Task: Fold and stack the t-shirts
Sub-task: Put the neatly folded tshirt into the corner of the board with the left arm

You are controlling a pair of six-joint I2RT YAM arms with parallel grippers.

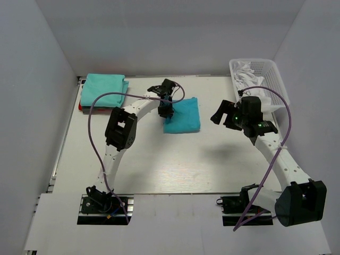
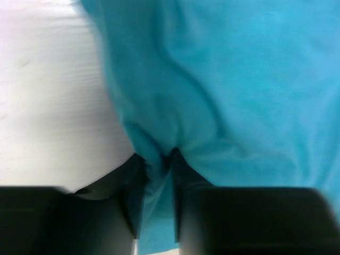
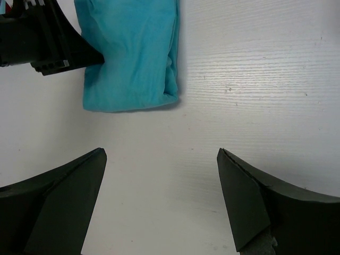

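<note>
Open room: bare table [image 1: 175, 164] fills the gap between the right gripper [image 3: 162, 151] fingers and runs on ahead of them and to their right.
Edges: the left gripper [image 2: 156, 159] meets the turquoise t-shirt [image 1: 186, 118] at its side edge. Bare tabletop lies left of its fingers, and cloth covers everything ahead of them and to their right.
Shirt position: it lies flat on the table, ahead and to the left of the right fingers and apart from them.
Shirt look: it is a bright turquoise, roughly square fold, with a thick rounded fold down the side nearer the right fingers. The cloth is soft and rumpled, and puckers where the left fingers meet.
Left fingers: nearly together, pinching a ridge of the turquoise cloth that runs down between them.
Right fingers: spread wide, holding nothing, hovering over the table.
Stack: mint-teal t-shirts [image 1: 104, 87], folded, lie well beyond the left fingers at the far corner.
Basket: the white basket [image 1: 271, 71], with white cloth [image 1: 245, 71] in it, stands behind the right gripper.
Left arm pose: it arches up from its base, with the wrist tipped down onto the shirt's edge.
Right arm pose: the elbow is bent and the wrist raised, with the fingers aimed toward the shirt.
</note>
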